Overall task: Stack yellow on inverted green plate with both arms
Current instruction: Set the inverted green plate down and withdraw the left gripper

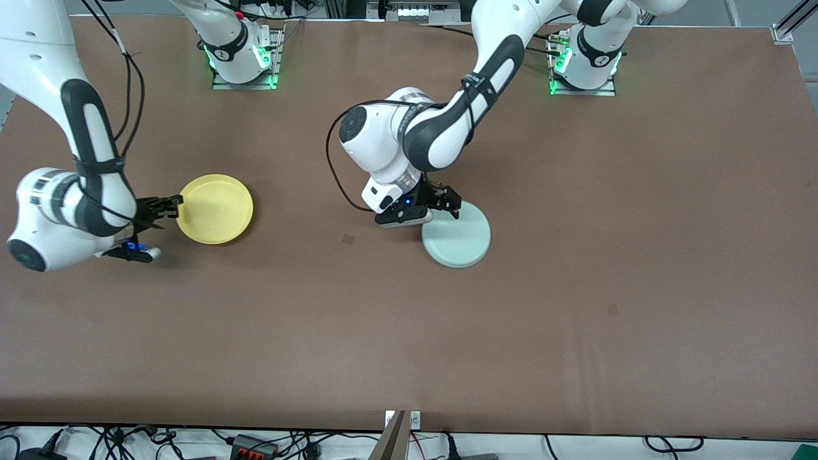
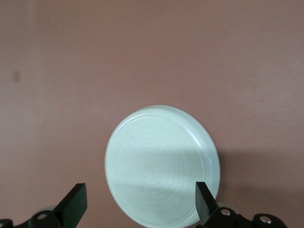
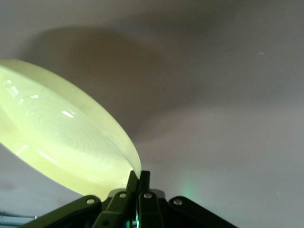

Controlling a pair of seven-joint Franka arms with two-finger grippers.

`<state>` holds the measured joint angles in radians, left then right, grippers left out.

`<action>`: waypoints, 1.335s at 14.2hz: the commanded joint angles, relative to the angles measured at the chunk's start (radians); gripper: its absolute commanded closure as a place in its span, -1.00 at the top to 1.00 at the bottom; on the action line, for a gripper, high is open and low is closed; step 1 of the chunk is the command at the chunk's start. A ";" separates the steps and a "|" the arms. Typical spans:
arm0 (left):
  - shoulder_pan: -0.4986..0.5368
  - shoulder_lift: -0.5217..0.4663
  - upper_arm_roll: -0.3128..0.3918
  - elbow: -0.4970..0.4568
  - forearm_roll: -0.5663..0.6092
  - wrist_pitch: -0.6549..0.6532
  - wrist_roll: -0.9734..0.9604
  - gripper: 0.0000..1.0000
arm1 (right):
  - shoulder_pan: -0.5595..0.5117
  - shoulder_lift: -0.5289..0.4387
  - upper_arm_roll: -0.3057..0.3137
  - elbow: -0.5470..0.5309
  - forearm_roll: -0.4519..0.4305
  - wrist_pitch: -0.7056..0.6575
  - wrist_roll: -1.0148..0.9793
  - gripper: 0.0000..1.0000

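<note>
While the front view only shows the right arm's black two-finger gripper at the edge of the round, shallow yellow plate near the right arm's end of the brown table, the right wrist view shows its fingers pinched tight on that plate's thin rim, with the plate tilted up. The left arm's black gripper hangs over the round, pale mint-green plate, which lies bottom-up near the middle of the table. The left wrist view shows its fingers spread wide, holding nothing, with their bases cut off.
</note>
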<state>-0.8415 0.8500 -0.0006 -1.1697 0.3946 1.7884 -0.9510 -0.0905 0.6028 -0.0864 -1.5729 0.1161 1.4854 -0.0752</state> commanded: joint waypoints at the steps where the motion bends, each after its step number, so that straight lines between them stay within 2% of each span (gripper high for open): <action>1: 0.033 -0.011 -0.013 0.042 -0.080 0.025 0.000 1.00 | 0.006 -0.009 0.010 0.140 0.010 -0.120 0.000 -1.00; 5: 0.119 -0.115 -0.013 0.022 -0.126 0.013 0.079 1.00 | 0.093 -0.006 0.017 0.182 0.039 -0.114 0.002 -1.00; 7: 0.183 -0.172 -0.013 0.005 -0.158 -0.036 0.170 1.00 | 0.141 0.009 0.016 0.182 0.132 -0.102 0.032 -1.00; 8: 0.206 -0.189 -0.012 0.001 -0.161 -0.079 0.229 1.00 | 0.165 0.017 0.017 0.182 0.179 -0.079 0.072 -1.00; 12: 0.372 -0.261 -0.012 -0.001 -0.223 -0.197 0.508 1.00 | 0.348 0.069 0.017 0.183 0.258 0.108 0.329 -1.00; 14: 0.450 -0.279 -0.013 -0.001 -0.223 -0.247 0.633 1.00 | 0.432 0.106 0.017 0.200 0.330 0.215 0.460 -1.00; 16: 0.521 -0.299 -0.013 -0.001 -0.224 -0.261 0.746 1.00 | 0.494 0.147 0.017 0.250 0.428 0.263 0.572 -1.00; 19: 0.605 -0.336 -0.013 -0.001 -0.287 -0.305 0.799 1.00 | 0.561 0.183 0.019 0.267 0.574 0.335 0.626 -1.00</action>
<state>-0.2793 0.5722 0.0000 -1.1290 0.1545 1.5156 -0.1914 0.4440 0.7505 -0.0590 -1.3511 0.6020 1.7997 0.5149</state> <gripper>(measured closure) 0.000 0.978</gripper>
